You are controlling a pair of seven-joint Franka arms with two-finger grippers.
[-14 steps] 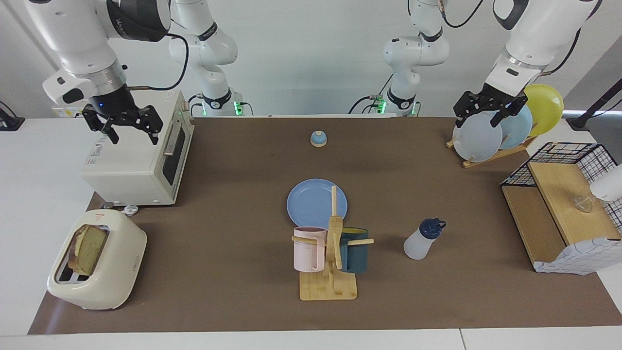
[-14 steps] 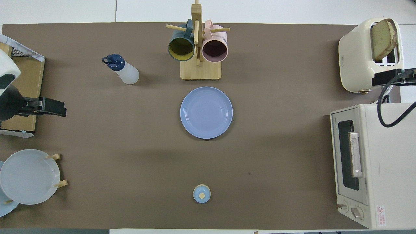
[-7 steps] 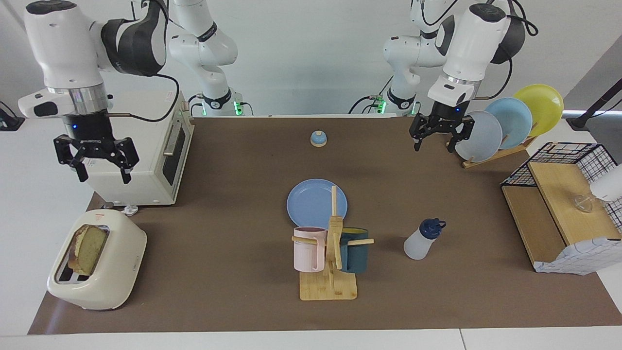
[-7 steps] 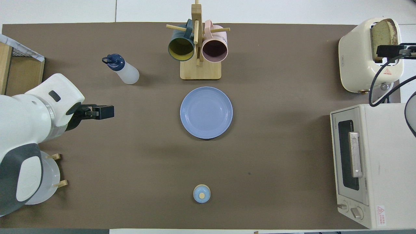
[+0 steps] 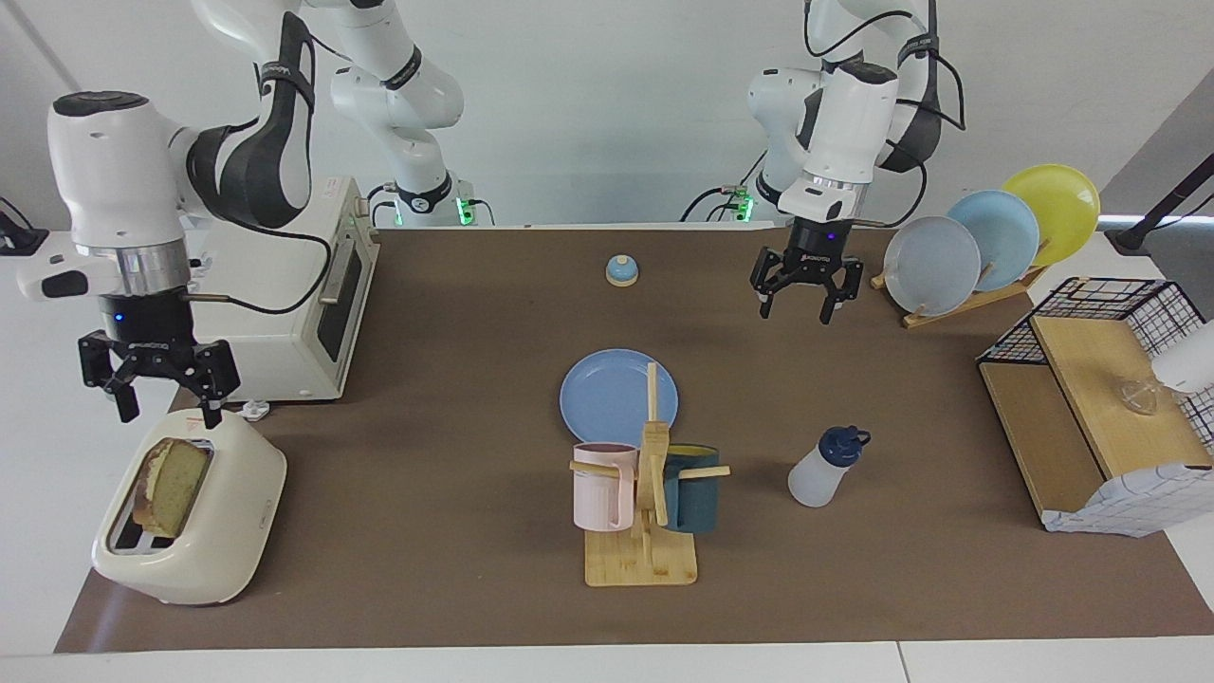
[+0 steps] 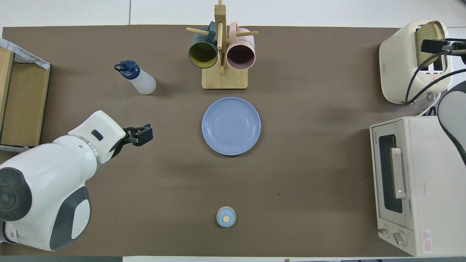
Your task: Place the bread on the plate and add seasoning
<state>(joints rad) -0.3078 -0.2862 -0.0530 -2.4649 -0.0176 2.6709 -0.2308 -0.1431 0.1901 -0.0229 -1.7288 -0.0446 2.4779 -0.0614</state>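
Note:
The bread stands upright in a slot of the cream toaster at the right arm's end of the table. My right gripper hangs open just above the toaster's top, over the bread, holding nothing. The blue plate lies bare at the table's middle. The seasoning, a whitish bottle with a navy cap, stands toward the left arm's end. My left gripper is open and empty over the mat, apart from the bottle and the plate.
A wooden mug rack with two mugs stands just beside the plate, farther from the robots. A toaster oven sits next to the toaster. A bell, an upright plate rack and a wire shelf are also here.
My right gripper has come down and away from the toaster oven to just above the toaster. My left gripper has left the plate rack and moved toward the table's middle.

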